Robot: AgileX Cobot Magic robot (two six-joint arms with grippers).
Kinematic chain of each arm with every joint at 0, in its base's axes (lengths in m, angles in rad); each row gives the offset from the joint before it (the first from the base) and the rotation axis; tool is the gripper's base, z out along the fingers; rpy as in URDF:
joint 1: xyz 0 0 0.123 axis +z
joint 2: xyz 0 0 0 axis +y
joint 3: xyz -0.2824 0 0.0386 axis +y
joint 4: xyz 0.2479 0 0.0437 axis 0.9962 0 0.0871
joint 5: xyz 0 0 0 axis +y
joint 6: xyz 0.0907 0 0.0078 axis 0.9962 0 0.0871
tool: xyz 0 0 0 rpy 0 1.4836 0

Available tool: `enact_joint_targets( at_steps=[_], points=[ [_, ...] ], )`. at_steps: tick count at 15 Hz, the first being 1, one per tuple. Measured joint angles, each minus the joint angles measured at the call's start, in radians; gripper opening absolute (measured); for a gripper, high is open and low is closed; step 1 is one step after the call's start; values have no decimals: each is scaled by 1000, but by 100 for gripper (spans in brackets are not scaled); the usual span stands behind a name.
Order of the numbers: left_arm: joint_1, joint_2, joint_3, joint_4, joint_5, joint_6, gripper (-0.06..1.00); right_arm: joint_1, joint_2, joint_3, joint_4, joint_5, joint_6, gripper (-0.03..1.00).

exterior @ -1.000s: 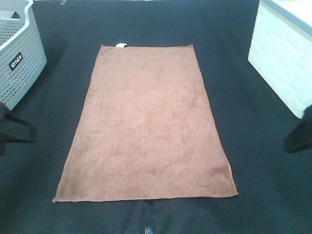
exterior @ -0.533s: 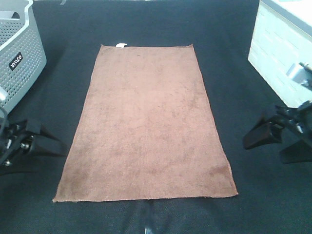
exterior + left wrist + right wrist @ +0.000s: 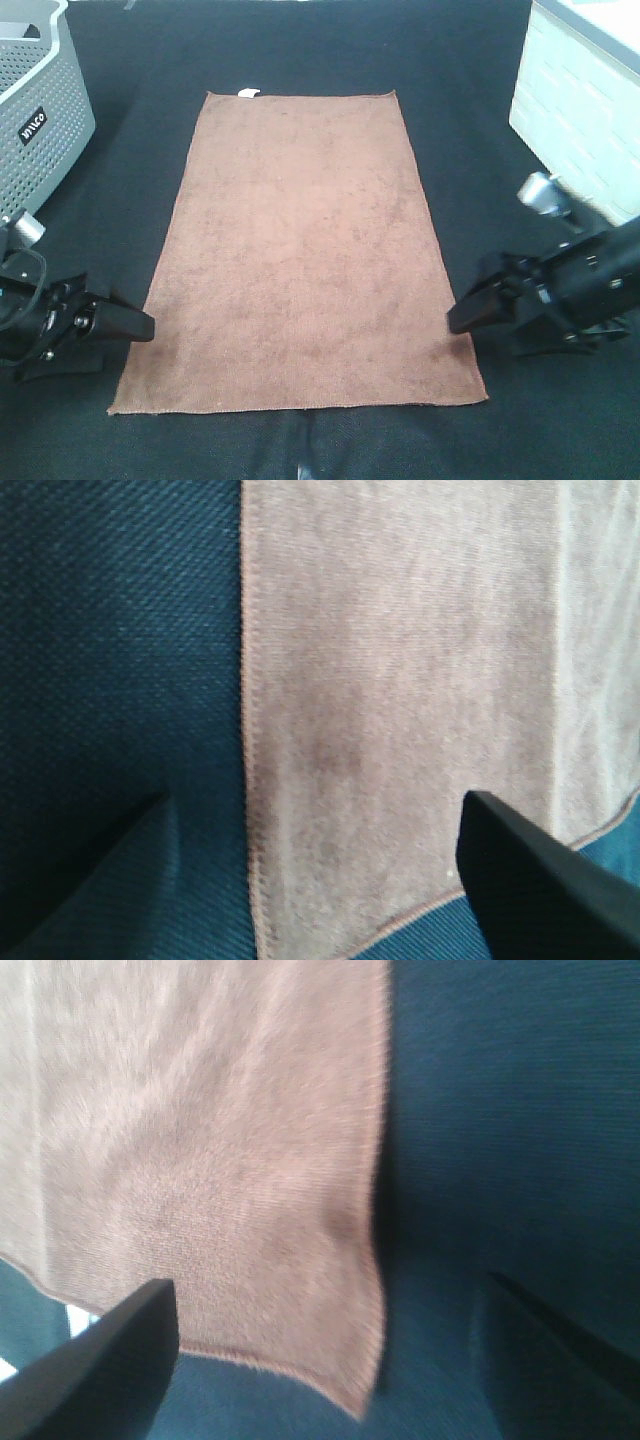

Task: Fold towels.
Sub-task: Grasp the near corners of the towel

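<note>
The brown towel [image 3: 300,250] lies spread flat on the dark table cover [image 3: 480,60], with its small white tag [image 3: 248,93] at the far short edge. The left gripper [image 3: 125,343] sits at the towel's left long edge close to the near corner, jaws wide apart and holding nothing, one finger [image 3: 540,880] above the towel. The right gripper [image 3: 485,338] is at the towel's right long edge by the near corner, also spread wide and empty, straddling that edge.
</note>
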Motion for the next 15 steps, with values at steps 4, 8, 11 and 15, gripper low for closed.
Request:
enact_joint_targets(
  at_steps=[4, 8, 11, 15],
  points=[
    [-28, 31, -5, -43, 23, 45, 73, 54, 38, -2, 43, -90, 21, 75],
    [-116, 78, -63, -70, 41, 65, 72, 55, 52, -9, 80, -95, -18, 64],
    [-154, 126, -111, -87, 43, 65, 56, 55, 125, -62, 111, -11, -32, 57],
    [-158, 149, -122, -51, 5, 65, 4, 55, 158, -82, 124, 12, -36, 17]
  ],
)
